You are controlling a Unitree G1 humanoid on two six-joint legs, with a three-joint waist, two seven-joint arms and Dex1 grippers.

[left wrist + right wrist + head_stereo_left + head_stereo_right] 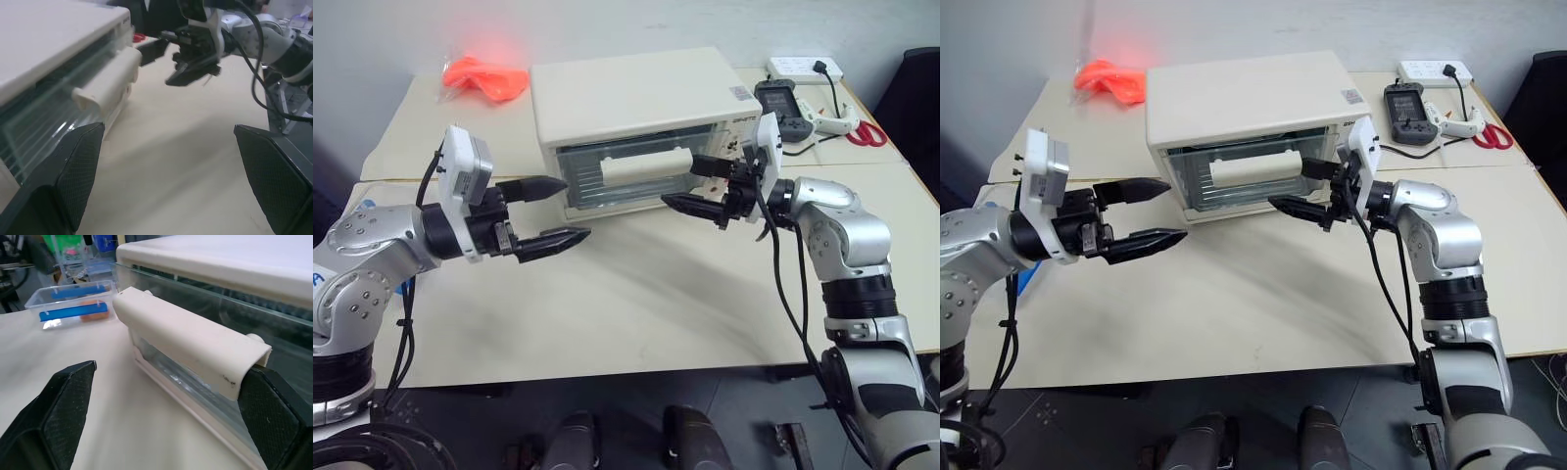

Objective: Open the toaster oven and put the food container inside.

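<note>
1. While both arms reach over the cream desk [636, 304], the left hand [546, 212] hangs above the desk top with its two black fingers spread wide apart and nothing between them.
2. Pointing toward it from the other side, the right hand [697, 185] is likewise spread wide and empty, its fingers [690, 205] one above the other.
3. Between the two hands and just behind them stands the toaster oven [636, 108], its glass door shut.
4. Just beyond the right hand's fingertips lies the oven's white bar handle [186, 340]; in the right wrist view the bar runs across the gap between the two fingers, close to them, and whether a finger touches it cannot be told.
5. Off the left hand's fingertips is the door's left end, a little apart from them.
6. Past the handle, as the right hand looks, the food container [73, 303] sits on the desk well apart from the oven, a clear box with blue strips and orange food inside.
7. Beyond the left hand, behind the oven's left corner, lies an orange plastic bag [487, 76].
8. Farther back behind the right hand are a dark handheld controller [781, 106], a white power strip [803, 68] and red-handled scissors [867, 134].
</note>
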